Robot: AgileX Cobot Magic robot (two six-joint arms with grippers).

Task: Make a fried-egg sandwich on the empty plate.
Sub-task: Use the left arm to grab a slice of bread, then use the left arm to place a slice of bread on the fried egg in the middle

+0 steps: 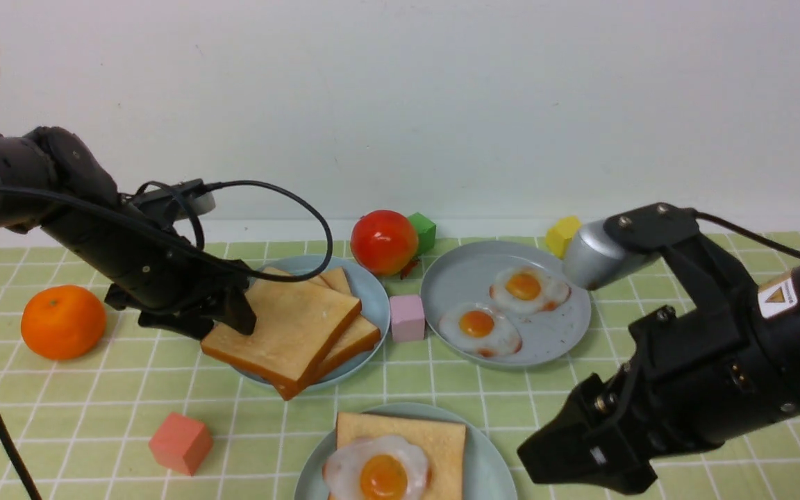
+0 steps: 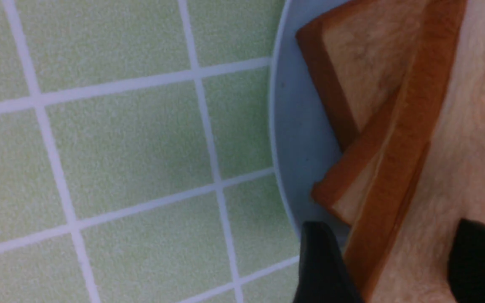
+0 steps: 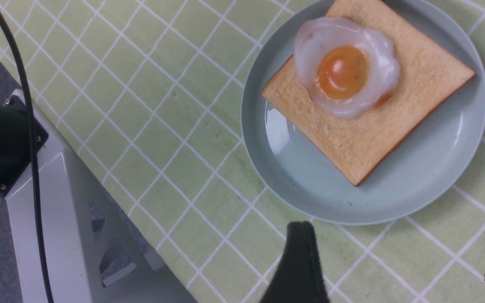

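The pale aqua plate [image 1: 492, 473] sits at the near middle with one toast slice [image 1: 435, 437] on it and a fried egg [image 1: 376, 473] on that slice. The right wrist view shows the same plate [image 3: 394, 202], toast [image 3: 415, 109] and egg [image 3: 343, 71]. My left gripper [image 1: 233, 316] is closing on the edge of another toast slice [image 1: 285, 330] that lies tilted on the back-left plate [image 1: 374, 298]. In the left wrist view its jaws are still open around the slice's edge. My right gripper [image 1: 567, 465] is open and empty, over the cloth just right of the near plate.
More toast slices [image 1: 357, 339] lie on the back-left plate. A grey-blue plate [image 1: 553, 344] holds two fried eggs. Around them are an orange [image 1: 63, 321], a tomato [image 1: 384, 242], and green [image 1: 422, 231], yellow [image 1: 562, 236], pink [image 1: 407, 317] and red [image 1: 180, 443] blocks.
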